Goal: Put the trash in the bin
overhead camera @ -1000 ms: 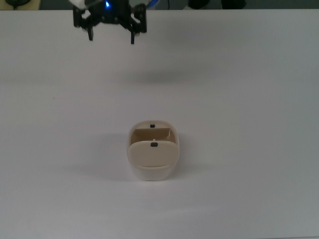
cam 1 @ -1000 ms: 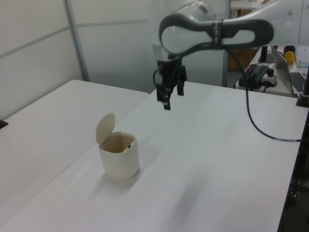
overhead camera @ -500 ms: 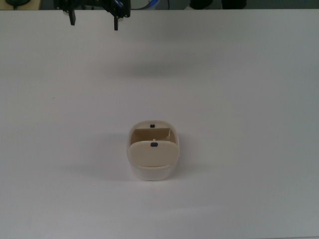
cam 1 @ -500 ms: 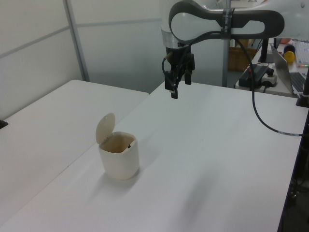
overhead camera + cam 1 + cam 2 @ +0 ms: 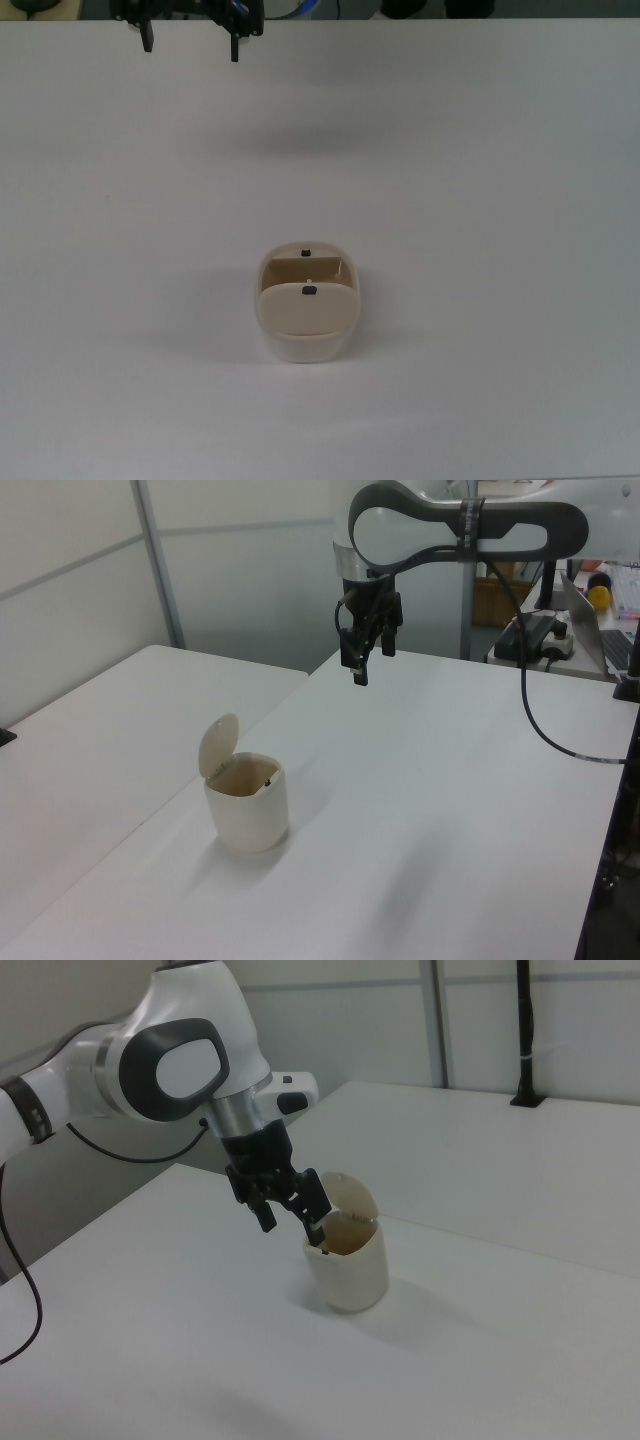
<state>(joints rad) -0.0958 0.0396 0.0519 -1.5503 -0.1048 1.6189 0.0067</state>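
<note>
the bin (image 5: pixel 307 304) stands near the middle of the table (image 5: pixel 500 200), a little toward the top view's near edge, with bare table on every side. its flap (image 5: pixel 217 745) is swung up and stands nearly upright on the left view's left side of the rim, so the tan mouth faces up and is open. in the top view the bin's long axis runs from the near edge toward the far edge; two black dots sit on that line, one on the flap and one at the far rim

the trash shows nowhere: not on the table, not between the fingers, and what lies in the bottom of the bin is hidden. judging from that, it has most likely gone in already and the step in hand is the arm pulling clear

the gripper (image 5: pixel 361 664) hangs well above the table near the far edge, toward the top view's left far corner, well apart from the bin; in the right view it only seems to overlap the rim. its fingers point down, spread apart, holding nothing

to do this step well, stay high and clear of the raised flap, so the light bin is not knocked, and check the mouth from above before calling the task done
</note>
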